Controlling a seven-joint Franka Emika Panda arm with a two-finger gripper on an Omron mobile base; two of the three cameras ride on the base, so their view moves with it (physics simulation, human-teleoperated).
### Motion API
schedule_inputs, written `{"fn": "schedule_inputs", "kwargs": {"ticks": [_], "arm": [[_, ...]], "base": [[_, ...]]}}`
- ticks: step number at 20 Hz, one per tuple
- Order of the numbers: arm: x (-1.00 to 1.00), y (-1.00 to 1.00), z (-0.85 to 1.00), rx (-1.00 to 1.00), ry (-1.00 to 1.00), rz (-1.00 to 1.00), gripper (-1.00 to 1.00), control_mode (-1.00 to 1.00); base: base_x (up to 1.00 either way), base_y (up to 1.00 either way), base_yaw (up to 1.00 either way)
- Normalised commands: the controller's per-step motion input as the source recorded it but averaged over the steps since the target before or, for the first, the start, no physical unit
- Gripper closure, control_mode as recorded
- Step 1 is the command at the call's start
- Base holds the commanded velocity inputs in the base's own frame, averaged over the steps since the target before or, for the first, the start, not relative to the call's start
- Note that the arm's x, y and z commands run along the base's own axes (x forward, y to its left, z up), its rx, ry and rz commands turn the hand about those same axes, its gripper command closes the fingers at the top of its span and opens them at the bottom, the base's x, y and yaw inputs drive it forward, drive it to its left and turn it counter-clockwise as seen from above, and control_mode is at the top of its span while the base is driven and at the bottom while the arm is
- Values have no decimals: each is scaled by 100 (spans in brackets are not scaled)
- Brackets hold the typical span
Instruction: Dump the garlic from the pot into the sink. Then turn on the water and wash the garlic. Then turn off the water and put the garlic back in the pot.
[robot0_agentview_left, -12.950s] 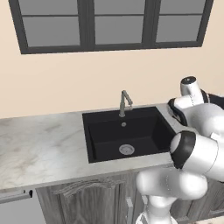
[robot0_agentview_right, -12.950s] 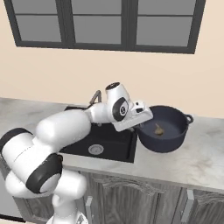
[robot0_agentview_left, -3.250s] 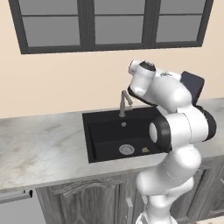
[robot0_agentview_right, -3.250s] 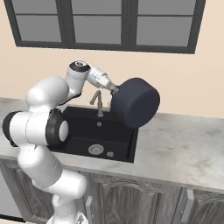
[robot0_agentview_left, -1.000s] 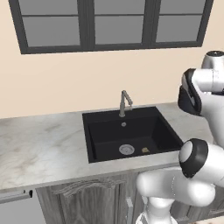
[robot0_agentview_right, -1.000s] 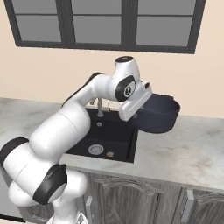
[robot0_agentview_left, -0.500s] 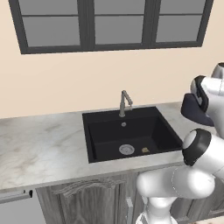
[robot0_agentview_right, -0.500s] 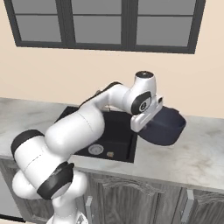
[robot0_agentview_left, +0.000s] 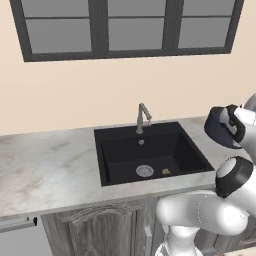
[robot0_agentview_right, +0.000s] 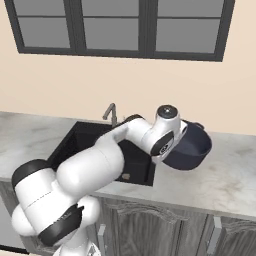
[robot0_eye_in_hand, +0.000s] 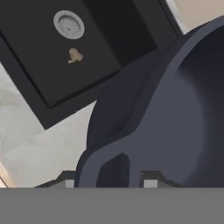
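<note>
The pale marbled stone desk (robot0_agentview_left: 45, 170) carries one matte black rectangular sink (robot0_agentview_left: 150, 150) with one round steel drain (robot0_agentview_left: 144, 171) and one slim grey faucet (robot0_agentview_left: 142, 117). One round dark navy pot (robot0_agentview_right: 187, 147) hangs tilted above the desk right of the sink, its loop handle in the jaws; their spread is hidden. One tiny tan garlic (robot0_eye_in_hand: 75, 55) lies just beside the drain.

The arm reaches right (elbow bent), end effector (robot0_eye_in_hand: 107, 183) gripping the pot (robot0_agentview_right: 190, 148)
</note>
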Motion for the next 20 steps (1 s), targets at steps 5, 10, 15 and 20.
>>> {"fn": "schedule_inputs", "kwargs": {"ticks": [5,10,15,20], "arm": [[3,0,-36,-6,0,3,100,-100],[0,0,-23,-6,0,0,100,-100],[0,-2,-17,-3,0,0,100,-100],[2,-3,-17,-3,0,0,100,-100]], "base": [[0,0,0],[0,0,0],[0,0,0],[0,0,0]]}}
